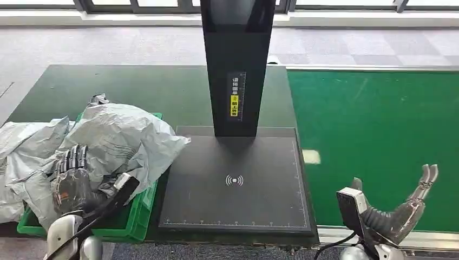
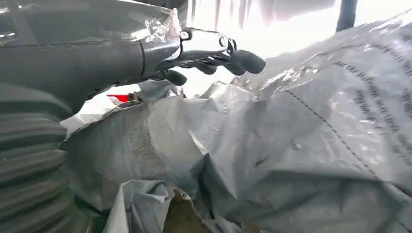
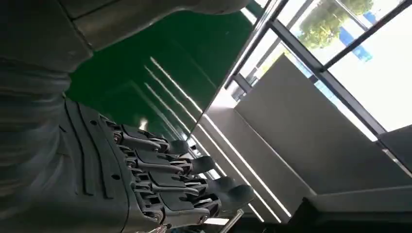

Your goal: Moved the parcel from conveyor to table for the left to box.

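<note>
A crumpled grey plastic parcel (image 1: 127,141) lies on top of the green box (image 1: 138,216) at the table's left, spilling over its right rim. My left hand (image 1: 70,176) sits at the parcel's near left side. In the left wrist view its fingers (image 2: 214,51) stretch out just above the wrinkled parcel (image 2: 301,136) with a bright gap under them, holding nothing. My right hand (image 1: 403,208) is low at the near edge of the green conveyor (image 1: 373,130), fingers spread and empty. The right wrist view shows that hand (image 3: 160,179) over the belt (image 3: 160,63).
A black scanning plate (image 1: 235,181) with a tall black post (image 1: 236,65) stands between the box and the conveyor. More grey bags (image 1: 21,146) are heaped at the far left of the box. The conveyor belt carries no parcel.
</note>
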Robot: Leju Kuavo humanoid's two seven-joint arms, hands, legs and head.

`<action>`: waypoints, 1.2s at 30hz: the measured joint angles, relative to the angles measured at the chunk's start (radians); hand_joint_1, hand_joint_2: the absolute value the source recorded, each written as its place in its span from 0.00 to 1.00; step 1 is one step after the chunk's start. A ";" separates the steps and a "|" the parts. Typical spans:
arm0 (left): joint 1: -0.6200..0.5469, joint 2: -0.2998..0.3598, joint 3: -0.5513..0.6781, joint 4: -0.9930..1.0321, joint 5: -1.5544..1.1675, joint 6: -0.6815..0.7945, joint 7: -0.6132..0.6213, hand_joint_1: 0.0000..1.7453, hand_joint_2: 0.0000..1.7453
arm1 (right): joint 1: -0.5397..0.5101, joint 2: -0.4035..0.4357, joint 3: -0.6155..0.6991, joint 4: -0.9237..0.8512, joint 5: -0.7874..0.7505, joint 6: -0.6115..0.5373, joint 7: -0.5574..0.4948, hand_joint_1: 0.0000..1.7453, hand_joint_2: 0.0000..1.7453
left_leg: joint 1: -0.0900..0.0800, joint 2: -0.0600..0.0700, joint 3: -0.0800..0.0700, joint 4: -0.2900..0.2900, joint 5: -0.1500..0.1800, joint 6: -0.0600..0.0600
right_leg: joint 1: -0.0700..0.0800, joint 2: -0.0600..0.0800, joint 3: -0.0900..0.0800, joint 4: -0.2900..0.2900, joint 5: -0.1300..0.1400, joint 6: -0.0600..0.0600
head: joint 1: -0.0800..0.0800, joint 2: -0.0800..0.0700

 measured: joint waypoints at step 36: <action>0.002 0.116 0.035 -0.024 0.193 -0.138 -0.214 0.00 1.00 | 0.001 0.002 -0.023 0.050 -0.018 0.000 -0.034 0.00 1.00 | 0.000 0.000 0.000 0.000 0.000 0.000 | 0.000 0.000 0.000 0.000 0.000 0.000 | 0.000 0.000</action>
